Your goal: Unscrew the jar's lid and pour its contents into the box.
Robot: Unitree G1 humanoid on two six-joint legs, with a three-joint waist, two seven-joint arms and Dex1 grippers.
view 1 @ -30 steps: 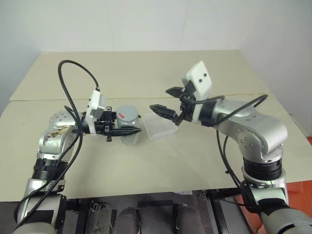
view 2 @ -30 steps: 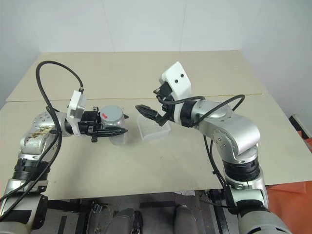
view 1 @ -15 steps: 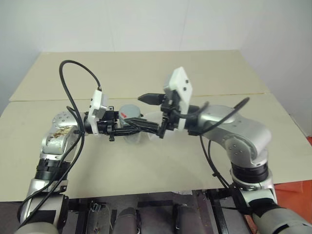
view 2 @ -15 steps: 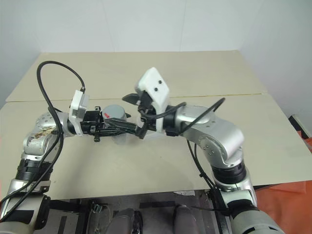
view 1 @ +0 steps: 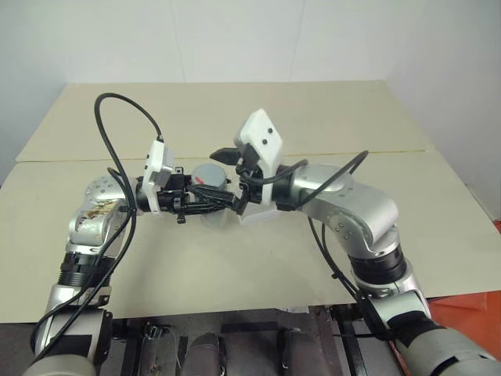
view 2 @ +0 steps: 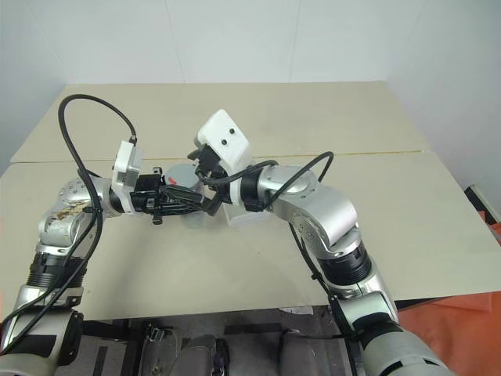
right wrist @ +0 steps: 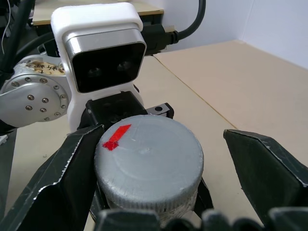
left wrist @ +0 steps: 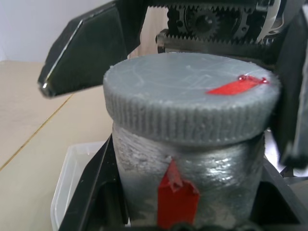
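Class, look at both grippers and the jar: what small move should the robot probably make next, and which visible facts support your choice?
Probably close the right gripper on the lid. The left gripper is shut on the jar, holding it upright, and the lid is still screwed on. The right gripper's open fingers already stand on either side of the lid, so gripping comes before any twisting.

You get even, diffuse light from above: the desk (view 1: pixel 329 117) reads bright and flat, with only soft, faint shadows under the arms. No harsh glare in the head views. Up close, the lid (left wrist: pixel 192 96) between the fingers (right wrist: pixel 72 173) is sharp enough to show its ribbing, with mild sheen on the jar (left wrist: pixel 226 173) wall. The nearest finger edges blur, and the desk beyond them goes soft.
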